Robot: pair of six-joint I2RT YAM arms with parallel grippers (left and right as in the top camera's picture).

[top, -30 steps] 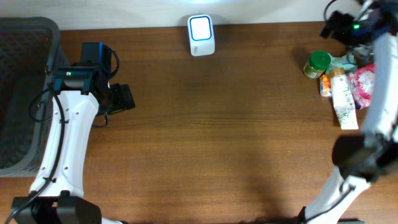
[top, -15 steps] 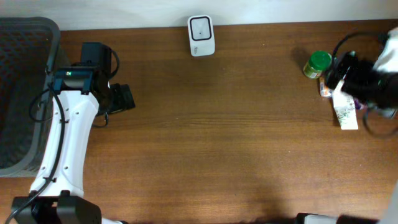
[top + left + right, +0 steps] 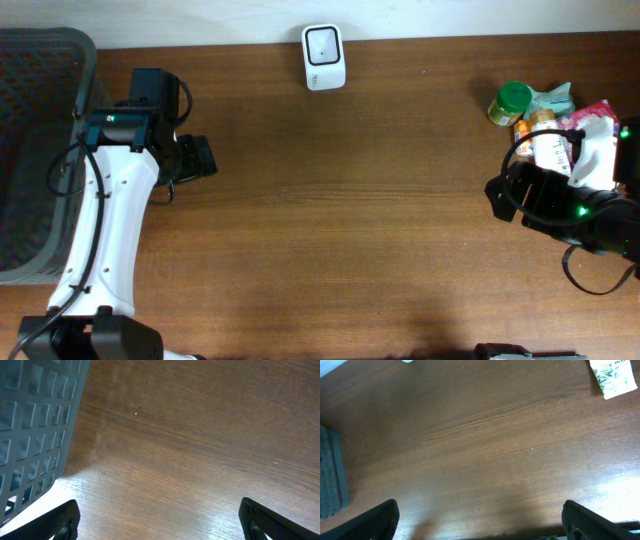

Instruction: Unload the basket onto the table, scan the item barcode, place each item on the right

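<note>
The white barcode scanner [image 3: 324, 57] stands at the table's back edge, its window dark. Grocery items lie in a pile at the back right: a green-lidded jar [image 3: 510, 102], a white leaf-printed tube [image 3: 548, 150], a pink packet [image 3: 592, 122] and a teal packet [image 3: 552, 98]. One end of the tube [image 3: 612, 377] shows at the top right of the right wrist view. My right gripper [image 3: 497, 195] [image 3: 482, 522] hangs open over bare wood just in front of the pile, holding nothing. My left gripper [image 3: 198, 158] [image 3: 160, 525] is open and empty beside the basket.
A dark grey mesh basket [image 3: 40, 150] fills the table's left end, and its wall [image 3: 35, 425] stands close to my left fingers. It also shows far off in the right wrist view as the basket [image 3: 330, 475]. Brown wooden tabletop [image 3: 350, 220] lies between the arms.
My right arm swung from the back right corner across the item pile to just in front of it. The scanner's window went from lit blue to dark. The left arm stayed still.
</note>
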